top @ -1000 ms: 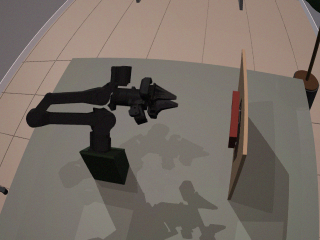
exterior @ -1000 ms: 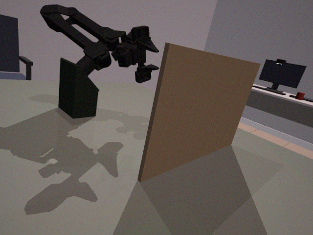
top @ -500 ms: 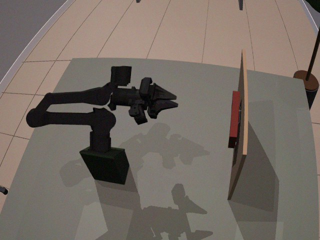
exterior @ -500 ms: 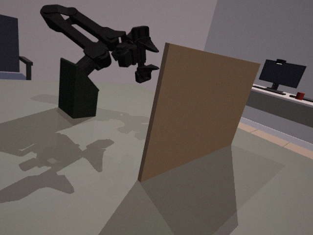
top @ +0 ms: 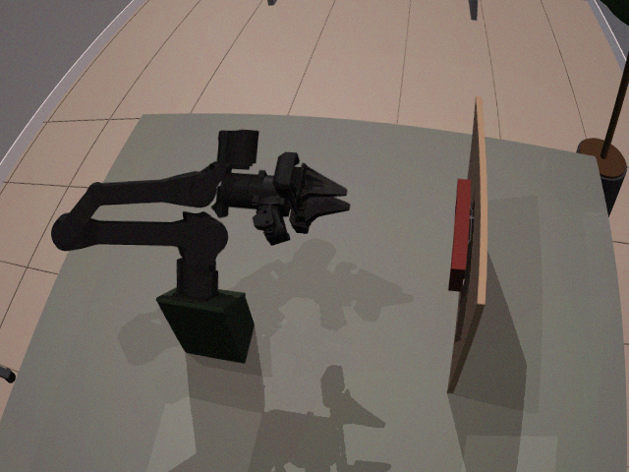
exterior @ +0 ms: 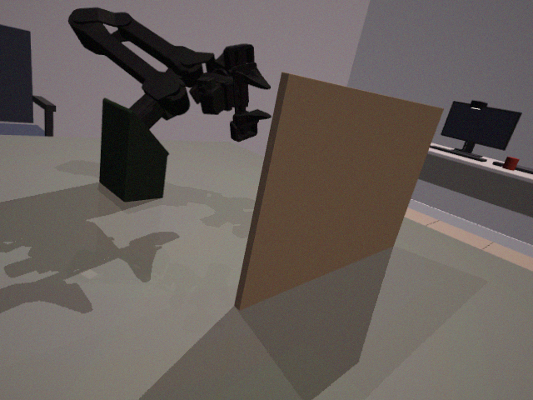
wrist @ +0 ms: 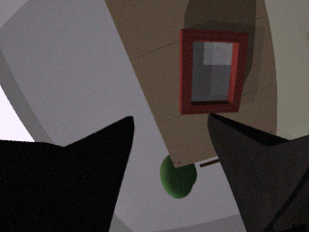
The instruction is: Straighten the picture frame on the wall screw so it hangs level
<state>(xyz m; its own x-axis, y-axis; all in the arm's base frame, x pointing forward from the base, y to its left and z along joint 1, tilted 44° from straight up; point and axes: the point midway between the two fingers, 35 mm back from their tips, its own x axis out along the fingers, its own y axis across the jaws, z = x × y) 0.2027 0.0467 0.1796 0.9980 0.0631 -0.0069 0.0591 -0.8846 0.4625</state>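
The picture frame, a red rectangle with a grey inside, hangs on the near face of the tan panel. In the wrist view it is turned relative to the panel's top edge and seams; its plant-side end is closer to that top edge, so that end sits higher. In the exterior view the panel hides the frame. The screw and the notched strip are hidden. My gripper is open and empty, well back from the frame, with its fingertips pointing toward the panel.
The panel stands upright on the grey-green table. My arm is on a dark green base. A plant shows beyond the panel's end. A desk with a monitor and a red cup is in the background.
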